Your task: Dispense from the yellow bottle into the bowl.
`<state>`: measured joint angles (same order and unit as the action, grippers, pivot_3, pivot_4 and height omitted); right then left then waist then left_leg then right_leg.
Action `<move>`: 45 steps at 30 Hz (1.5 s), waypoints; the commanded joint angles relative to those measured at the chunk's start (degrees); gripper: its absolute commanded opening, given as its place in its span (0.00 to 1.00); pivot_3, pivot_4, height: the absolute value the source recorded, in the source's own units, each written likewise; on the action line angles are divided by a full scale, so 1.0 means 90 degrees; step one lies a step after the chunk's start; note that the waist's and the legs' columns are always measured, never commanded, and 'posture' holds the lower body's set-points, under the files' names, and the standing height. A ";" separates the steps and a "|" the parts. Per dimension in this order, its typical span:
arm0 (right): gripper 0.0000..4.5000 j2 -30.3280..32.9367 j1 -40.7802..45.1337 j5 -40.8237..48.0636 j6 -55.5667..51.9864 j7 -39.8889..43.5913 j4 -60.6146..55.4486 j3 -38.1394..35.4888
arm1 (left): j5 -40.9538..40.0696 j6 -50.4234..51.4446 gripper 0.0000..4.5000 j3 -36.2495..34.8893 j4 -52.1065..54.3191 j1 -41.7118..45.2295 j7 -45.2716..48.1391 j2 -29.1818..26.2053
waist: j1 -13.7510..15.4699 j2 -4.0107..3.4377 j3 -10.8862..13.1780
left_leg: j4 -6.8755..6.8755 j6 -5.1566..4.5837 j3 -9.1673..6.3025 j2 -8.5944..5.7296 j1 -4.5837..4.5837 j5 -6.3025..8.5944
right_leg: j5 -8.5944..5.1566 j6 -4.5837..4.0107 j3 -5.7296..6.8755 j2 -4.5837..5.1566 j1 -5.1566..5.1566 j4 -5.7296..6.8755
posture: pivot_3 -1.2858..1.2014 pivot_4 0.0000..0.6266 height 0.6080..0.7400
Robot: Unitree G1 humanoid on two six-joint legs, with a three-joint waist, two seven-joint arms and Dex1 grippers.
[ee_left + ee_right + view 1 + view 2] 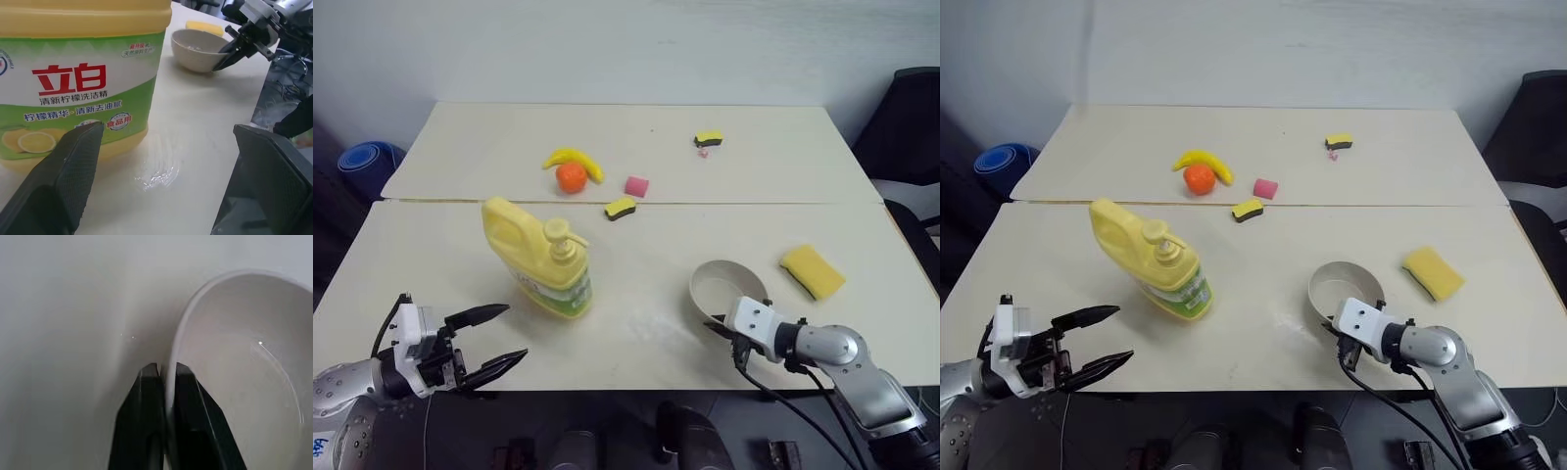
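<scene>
Yellow plastic dominates the near table: the yellow bottle (pixel 541 257) stands upright on the front table, left of centre, with its pump top facing me and its green-and-white label toward my left side. My left gripper (pixel 489 340) hovers near the table's front edge, just short of the bottle's base, with its two black fingers (pixel 63 178) spread wide and nothing between them; in the left wrist view the label sits right behind one finger, yet I see no contact. A small wet smear (pixel 157 171) glistens on the tabletop beside the bottle's base.

To the right of the bottle, well apart from it, the bowl (pixel 728 289) rests on the same table. My right gripper (pixel 166 372) has pinched its near rim: one finger sits inside the bowl wall and the other outside, closed tight on the thin edge.

A flat yellow sponge (pixel 812 271) lies near the bowl, farther right. On the rear table I see a banana (pixel 576 160) touching an orange (pixel 572 176), a pink block (pixel 636 186), and a small yellow-and-black sponge (pixel 620 208); another lies at the seam between the tables.
</scene>
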<state>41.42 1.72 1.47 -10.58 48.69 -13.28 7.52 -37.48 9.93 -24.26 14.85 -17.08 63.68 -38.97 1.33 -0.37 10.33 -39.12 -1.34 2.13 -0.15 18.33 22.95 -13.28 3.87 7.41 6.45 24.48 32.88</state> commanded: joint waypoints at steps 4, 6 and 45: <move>0.00 0.0478 0.0640 0.0583 0.0082 0.1086 -0.0945 -0.0007 | -0.1612 0.1025 0.79 -0.1391 0.1039 -0.0424 -0.0346 -0.0337 | -0.0051 0.0003 0.0017 | 0.0000 0.0000 0.0000 0.0002 0.0001 0.0000 | -0.0001 -0.0002 -0.0002 -0.0001 0.0003 0.0000 | 0.52 0.24 1.00; 0.00 0.0640 0.1228 0.0769 -0.0124 0.1513 -0.1159 0.0115 | -0.2361 0.1514 0.65 -0.1916 0.1254 -0.0296 -0.0537 -0.0641 | -0.0042 0.0006 0.0024 | -0.0008 -0.0001 -0.0004 0.0002 0.0002 -0.0004 | -0.0001 -0.0002 0.0000 -0.0001 0.0003 0.0007 | 0.52 0.24 1.00; 0.00 0.0179 0.4691 0.1666 -0.1753 0.3059 -0.1939 0.1454 | -0.1376 0.2691 0.01 0.1571 0.0432 0.4898 -0.1305 -0.0951 | -0.0145 0.0015 0.0025 | -0.0012 0.0031 -0.0008 0.0002 0.0004 -0.0037 | 0.0014 0.0012 0.0009 -0.0047 -0.0012 0.0019 | 0.52 0.24 1.00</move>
<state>43.45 42.50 15.27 -26.46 76.12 -29.51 21.64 -51.28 33.70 -10.80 17.37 27.13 51.10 -47.08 0.02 -0.24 10.56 -39.22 -1.06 2.06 -0.14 18.35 22.62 -13.16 3.98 7.49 6.11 24.37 33.06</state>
